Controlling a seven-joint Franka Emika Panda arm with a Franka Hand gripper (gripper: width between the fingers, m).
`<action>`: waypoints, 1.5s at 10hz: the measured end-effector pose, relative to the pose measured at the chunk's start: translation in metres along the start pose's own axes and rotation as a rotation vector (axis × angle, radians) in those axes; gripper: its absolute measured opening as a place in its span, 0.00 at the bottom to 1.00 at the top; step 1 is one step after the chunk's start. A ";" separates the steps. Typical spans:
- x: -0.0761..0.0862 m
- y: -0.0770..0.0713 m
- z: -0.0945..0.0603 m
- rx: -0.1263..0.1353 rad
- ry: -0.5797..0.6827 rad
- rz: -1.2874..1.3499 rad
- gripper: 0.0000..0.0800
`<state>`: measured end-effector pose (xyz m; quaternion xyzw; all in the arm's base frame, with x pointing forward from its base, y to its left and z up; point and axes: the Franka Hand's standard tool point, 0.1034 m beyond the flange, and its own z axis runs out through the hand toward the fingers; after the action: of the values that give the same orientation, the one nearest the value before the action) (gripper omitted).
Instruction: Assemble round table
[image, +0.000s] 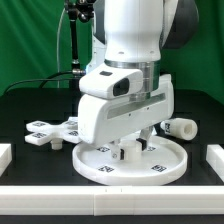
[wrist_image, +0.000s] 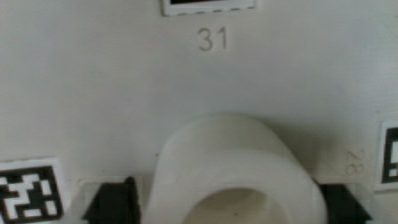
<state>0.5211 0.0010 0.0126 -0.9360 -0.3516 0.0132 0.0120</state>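
The round rimmed disc (image: 98, 166) lies flat near the front, tags facing up. In the wrist view its face (wrist_image: 107, 90) shows the number 31 and tags. A white hollow cylinder (wrist_image: 222, 160) stands upright on the disc's middle. My gripper (image: 128, 150) is straight above the disc. In the wrist view my gripper (wrist_image: 222, 202) has its black pads (wrist_image: 116, 200) on both sides of the cylinder. The cross-shaped piece (image: 55, 130) lies on the table at the exterior view's left, apart from the disc.
A short white cylindrical piece (image: 183, 127) lies on its side at the exterior view's right, behind the disc. White rails stand at the left (image: 5, 155), right (image: 214, 160) and front (image: 110, 205) of the black table.
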 end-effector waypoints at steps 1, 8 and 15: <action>0.000 0.000 0.000 0.000 0.000 0.000 0.51; 0.024 -0.004 -0.001 -0.006 0.011 -0.029 0.51; 0.055 -0.006 -0.002 -0.024 0.040 -0.057 0.51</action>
<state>0.5591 0.0415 0.0140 -0.9257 -0.3781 -0.0098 0.0083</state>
